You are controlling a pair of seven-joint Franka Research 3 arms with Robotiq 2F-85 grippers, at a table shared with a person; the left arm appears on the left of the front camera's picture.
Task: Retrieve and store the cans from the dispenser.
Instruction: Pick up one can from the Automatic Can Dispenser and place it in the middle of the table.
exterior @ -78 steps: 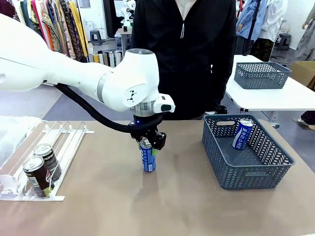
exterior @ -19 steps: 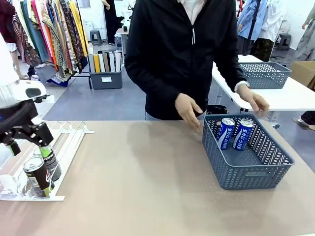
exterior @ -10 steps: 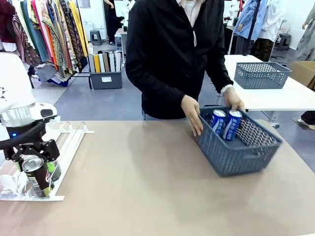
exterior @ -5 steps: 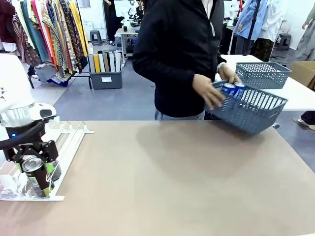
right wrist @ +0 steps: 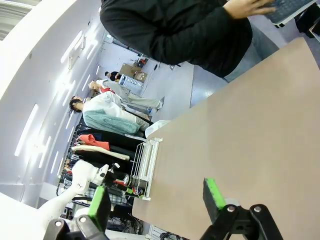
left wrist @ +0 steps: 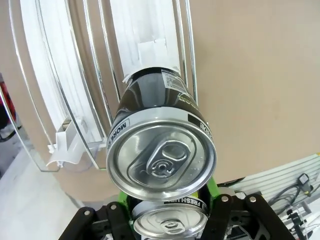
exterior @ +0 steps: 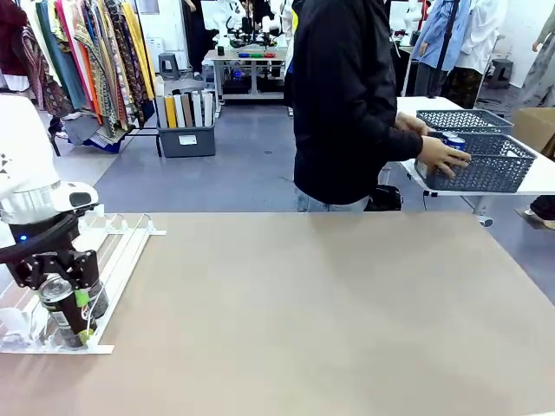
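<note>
Person (exterior: 342,104) stood at far side, facing a side table, one hand on grey basket (exterior: 486,169); blue cans (exterior: 453,141) inside barely showed. Dispenser (exterior: 121,247) lay at table's (exterior: 329,312) left, left edge cut off. Right gripper (right wrist: 155,200) gaped, nothing btwn pads. Left gripper (exterior: 59,286) clamped front dark can (left wrist: 170,224), cut off in wrist view; second dark can (left wrist: 162,150) just beside it.

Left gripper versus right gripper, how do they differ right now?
The left gripper is low at the dispenser, fingers either side of a dark can; the right gripper hangs above the table. The left has that can between its pads; the right is open and empty. Both have green pads.
</note>
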